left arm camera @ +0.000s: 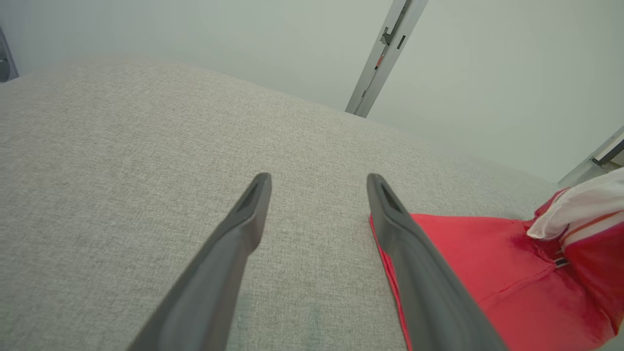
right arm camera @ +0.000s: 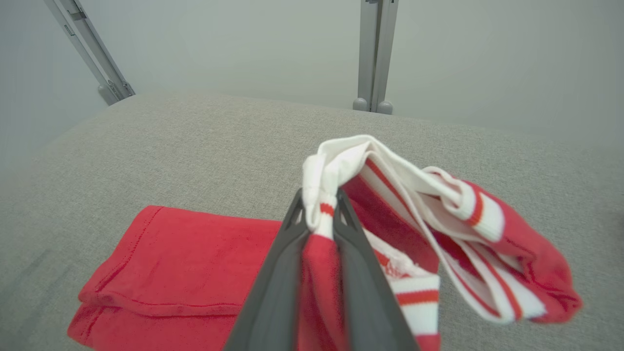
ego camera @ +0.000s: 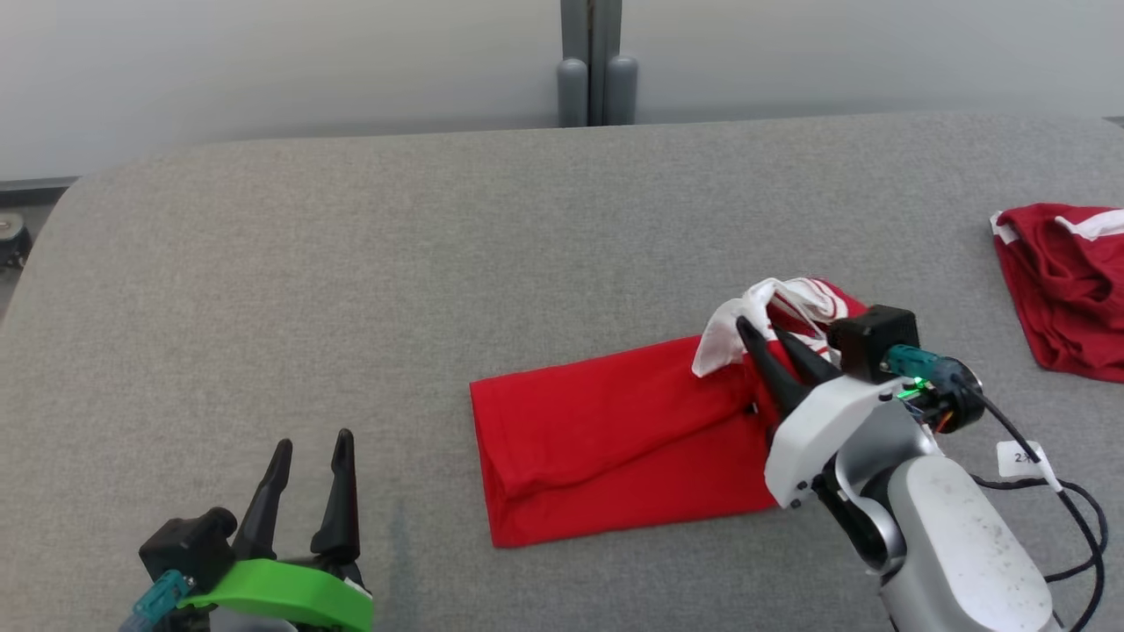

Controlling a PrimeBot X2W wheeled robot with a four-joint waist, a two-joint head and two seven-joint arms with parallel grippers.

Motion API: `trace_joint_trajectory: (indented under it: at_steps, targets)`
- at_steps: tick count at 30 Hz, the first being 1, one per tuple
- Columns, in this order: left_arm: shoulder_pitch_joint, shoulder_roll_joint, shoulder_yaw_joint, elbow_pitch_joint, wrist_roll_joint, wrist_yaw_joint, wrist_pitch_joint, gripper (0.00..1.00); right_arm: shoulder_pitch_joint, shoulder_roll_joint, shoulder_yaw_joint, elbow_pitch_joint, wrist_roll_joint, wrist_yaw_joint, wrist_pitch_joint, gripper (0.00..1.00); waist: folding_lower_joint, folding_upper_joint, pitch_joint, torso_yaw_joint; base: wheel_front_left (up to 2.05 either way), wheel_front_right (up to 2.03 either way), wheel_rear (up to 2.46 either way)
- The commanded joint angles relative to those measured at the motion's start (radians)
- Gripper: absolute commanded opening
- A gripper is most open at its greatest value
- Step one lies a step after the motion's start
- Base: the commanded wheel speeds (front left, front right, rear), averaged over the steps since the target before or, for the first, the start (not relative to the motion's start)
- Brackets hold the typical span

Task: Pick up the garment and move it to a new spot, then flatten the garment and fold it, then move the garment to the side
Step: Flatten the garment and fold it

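The right fingers (right arm camera: pixel 280 278) pinch the red garment (right arm camera: pixel 180 253) by its white-striped trim, apparently lifted off the grey table (right arm camera: pixel 195 146).

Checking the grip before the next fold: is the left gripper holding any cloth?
No, the left gripper stands open over the grey surface, well apart from the red garment.

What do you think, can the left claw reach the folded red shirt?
Probably yes: the left claw is open, and only bare grey table lies between it and the folded red shirt. Nothing blocks it.
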Motion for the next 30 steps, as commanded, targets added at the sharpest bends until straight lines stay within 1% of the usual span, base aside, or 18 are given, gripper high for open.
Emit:
trace_joint_trajectory:
  at_steps: [1, 5, 8, 19, 23, 25, 26, 27, 28, 29, 30]
  targets:
    - [-0.017, -0.001, 0.001, -0.002, 0.006, -0.002, -0.003, 1.00, -0.012, 0.000, 0.023, -0.010, 0.012, -0.002, 0.001, 0.00, 0.0000, 0.0000, 0.002, 0.017, 0.00, 0.00, 0.00]
    - [-0.017, -0.004, 0.009, 0.000, 0.002, -0.004, -0.003, 1.00, -0.024, 0.003, 0.113, -0.019, 0.025, -0.002, 0.028, 0.00, 0.0000, 0.0000, 0.003, 0.034, 0.00, 0.00, 0.00]
    - [-0.012, -0.007, 0.017, 0.001, 0.001, -0.005, -0.003, 1.00, -0.037, -0.009, 0.180, -0.006, 0.025, -0.002, 0.056, 0.00, 0.0000, 0.0000, 0.005, 0.042, 0.00, 0.00, 0.00]
    - [-0.031, -0.024, 0.024, 0.008, 0.012, -0.007, -0.003, 1.00, -0.133, 0.006, 0.454, 0.144, 0.048, -0.002, 0.102, 0.00, 0.0000, 0.0000, 0.024, 0.078, 0.00, 0.00, 0.00]
    - [-0.035, -0.033, 0.023, 0.011, 0.013, -0.009, -0.003, 1.00, -0.164, 0.008, 0.527, 0.202, 0.049, -0.002, 0.124, 0.00, 0.0000, 0.0000, 0.027, 0.086, 0.00, 0.00, 0.00]
    - [-0.037, -0.035, 0.024, 0.013, 0.014, -0.010, -0.003, 1.00, -0.183, 0.009, 0.545, 0.223, 0.047, -0.002, 0.114, 0.00, 0.0000, 0.0000, 0.028, 0.088, 0.00, 0.00, 0.00]
    - [-0.038, -0.037, 0.025, 0.014, 0.015, -0.011, -0.003, 1.00, -0.190, 0.010, 0.550, 0.232, 0.047, -0.002, 0.110, 0.09, 0.0000, 0.0000, 0.029, 0.089, 0.00, 0.00, 0.00]
    - [-0.038, -0.038, 0.026, 0.015, 0.016, -0.011, -0.003, 1.00, -0.194, 0.012, 0.561, 0.238, 0.051, -0.002, 0.102, 0.37, 0.0000, 0.0000, 0.030, 0.089, 0.00, 0.00, 0.00]
    - [-0.038, -0.039, 0.027, 0.016, 0.016, -0.012, -0.003, 1.00, -0.197, 0.014, 0.568, 0.241, 0.057, -0.002, 0.093, 0.84, 0.0000, 0.0000, 0.030, 0.088, 0.00, 0.00, 0.00]
    - [-0.038, -0.039, 0.028, 0.018, 0.017, -0.012, -0.003, 1.00, -0.203, 0.015, 0.583, 0.243, 0.060, -0.002, 0.085, 1.00, 0.0000, 0.0000, 0.030, 0.087, 0.00, 0.00, 0.00]
    - [-0.038, -0.040, 0.028, 0.019, 0.018, -0.013, -0.003, 1.00, -0.208, 0.015, 0.601, 0.242, 0.064, -0.002, 0.078, 1.00, 0.0000, 0.0000, 0.030, 0.086, 0.00, 0.00, 0.00]
